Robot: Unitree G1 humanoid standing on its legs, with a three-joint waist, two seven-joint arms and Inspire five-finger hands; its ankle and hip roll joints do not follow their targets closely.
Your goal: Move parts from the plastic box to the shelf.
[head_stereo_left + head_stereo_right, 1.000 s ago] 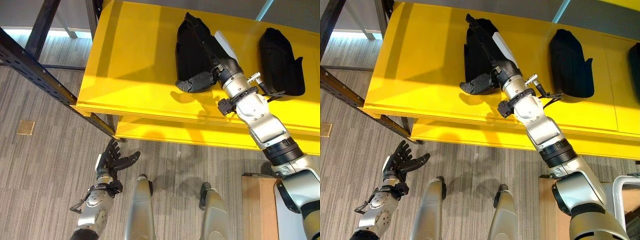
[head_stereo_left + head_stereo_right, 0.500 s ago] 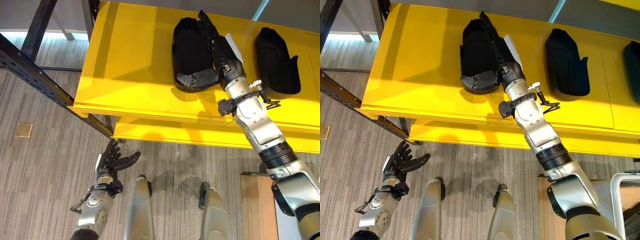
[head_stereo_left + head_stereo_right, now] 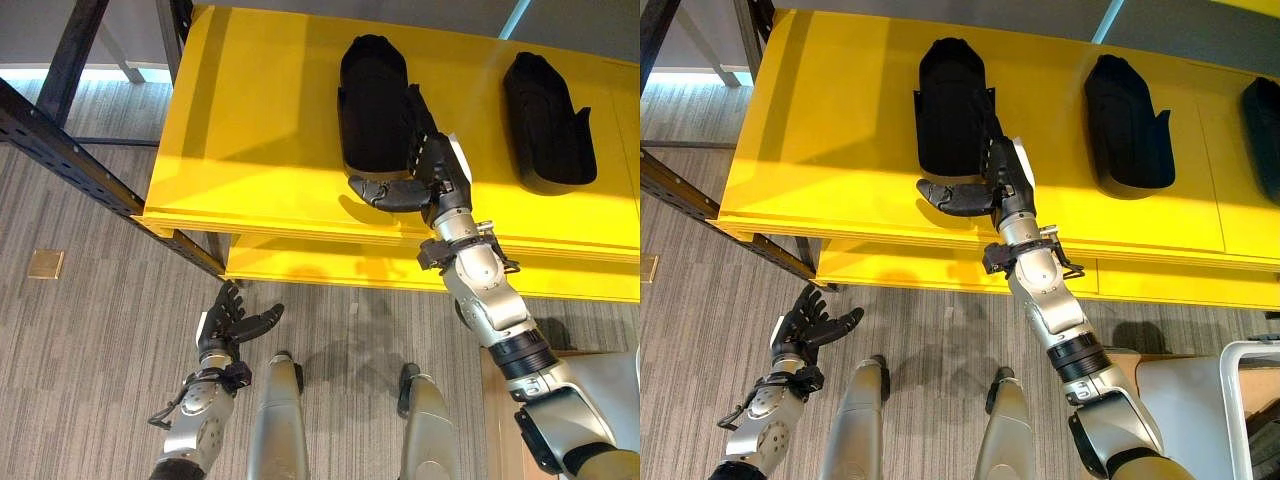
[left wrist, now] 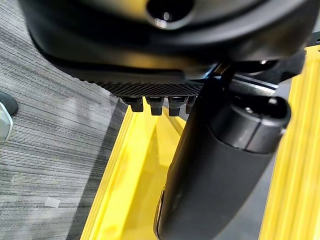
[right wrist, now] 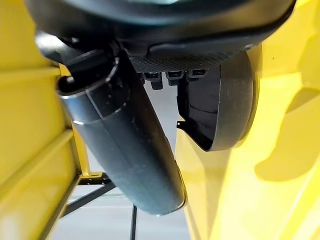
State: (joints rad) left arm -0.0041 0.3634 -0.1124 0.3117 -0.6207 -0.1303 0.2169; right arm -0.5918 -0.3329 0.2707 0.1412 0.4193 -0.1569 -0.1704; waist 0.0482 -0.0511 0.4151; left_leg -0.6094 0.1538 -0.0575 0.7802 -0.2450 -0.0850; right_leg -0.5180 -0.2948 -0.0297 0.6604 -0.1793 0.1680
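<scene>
With the right hand [image 3: 432, 172] spread loose beside the black part [image 3: 375, 105] lying on the yellow shelf [image 3: 260, 130], a stray thumb could nudge it toward the edge, while the left hand [image 3: 228, 322] hangs open low.

A grey striped carpet floor [image 3: 90, 330] runs under everything; a small tan square plate [image 3: 46, 264] lies flat on it at the left, well apart from the rest; a dark metal rack beam [image 3: 60, 140] crosses diagonally above it; a pale wooden board [image 3: 497, 400] and a white frame [image 3: 1250, 400] stand at the lower right.
</scene>
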